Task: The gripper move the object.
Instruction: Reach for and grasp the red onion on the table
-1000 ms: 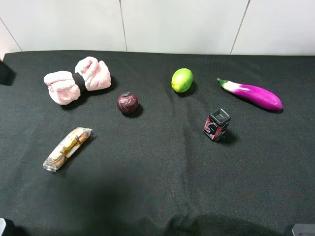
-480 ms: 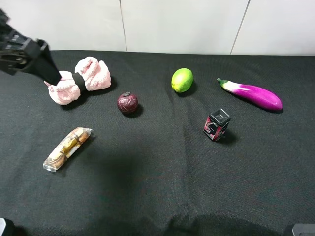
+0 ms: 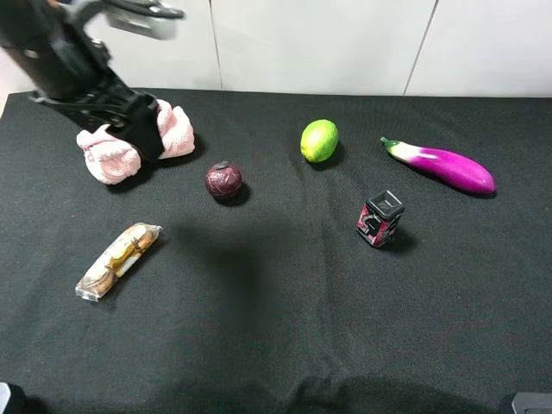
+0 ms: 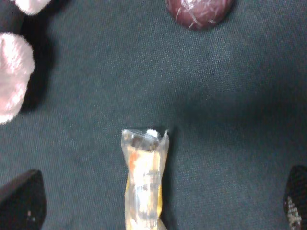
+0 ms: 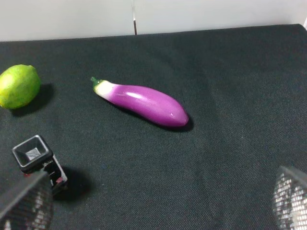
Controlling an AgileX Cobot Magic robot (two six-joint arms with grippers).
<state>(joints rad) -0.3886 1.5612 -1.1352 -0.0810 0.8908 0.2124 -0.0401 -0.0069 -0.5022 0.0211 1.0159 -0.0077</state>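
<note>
The object, a dark maroon ball [image 3: 223,180], lies on the black cloth left of centre; it also shows at the edge of the left wrist view [image 4: 199,12]. My left gripper [image 3: 143,131] hangs at the tip of the blurred grey and black arm, over the pink plush, up and to the left of the ball and apart from it. In the left wrist view the gripper [image 4: 158,206] is open, both fingertips [image 4: 21,203] wide apart and empty, above a snack packet. My right gripper [image 5: 158,201] is open and empty; the high view does not show it.
A pink plush [image 3: 108,155] lies at the back left and a clear snack packet [image 3: 118,260] at the front left. A green lime [image 3: 319,140], a purple eggplant [image 3: 440,166] and a small black-and-red box [image 3: 379,218] lie on the right.
The left arm has come in from the left edge and swung right, now over the pink plush. No object on the cloth has moved.
</note>
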